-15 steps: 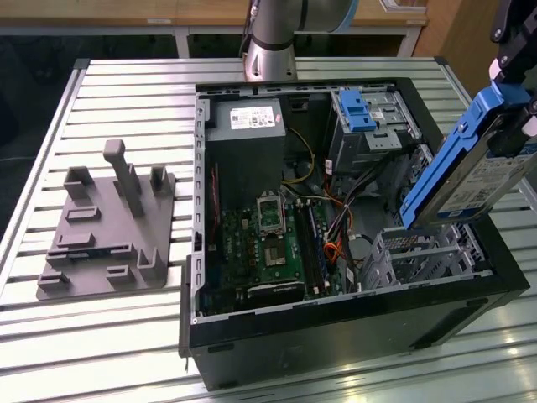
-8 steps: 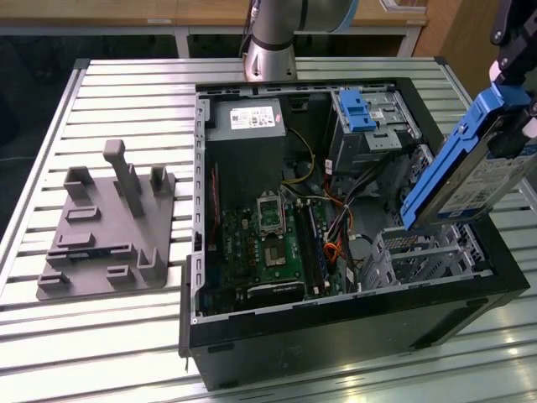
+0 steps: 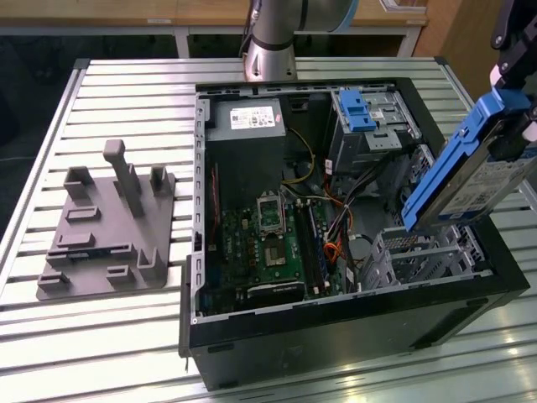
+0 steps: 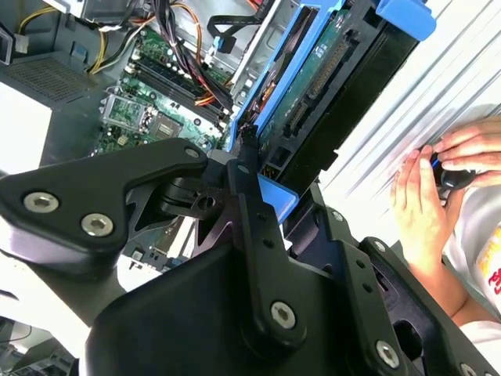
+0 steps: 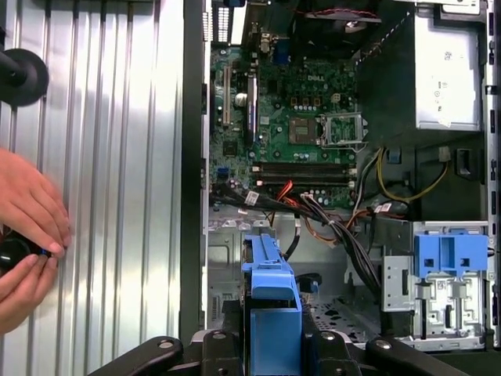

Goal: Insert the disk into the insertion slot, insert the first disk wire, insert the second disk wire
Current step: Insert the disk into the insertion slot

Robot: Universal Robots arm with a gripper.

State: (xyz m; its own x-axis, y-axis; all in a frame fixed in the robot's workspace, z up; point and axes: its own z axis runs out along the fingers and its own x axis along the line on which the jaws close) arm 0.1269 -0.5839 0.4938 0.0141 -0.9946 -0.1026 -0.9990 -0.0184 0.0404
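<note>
Gripping the disk [image 3: 470, 176] by its blue frame's end, the gripper [image 5: 274, 329] holds what looks stiff, fairly heavy and shock-sensitive, nearly upright above the insertion slot [image 3: 419, 256].

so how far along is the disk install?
Nothing seated yet. In hand: the claw is shut on the disk, nearly upright above the computer case. Left: the disk is outside the insertion slot, and its connector carries no wires.
</note>
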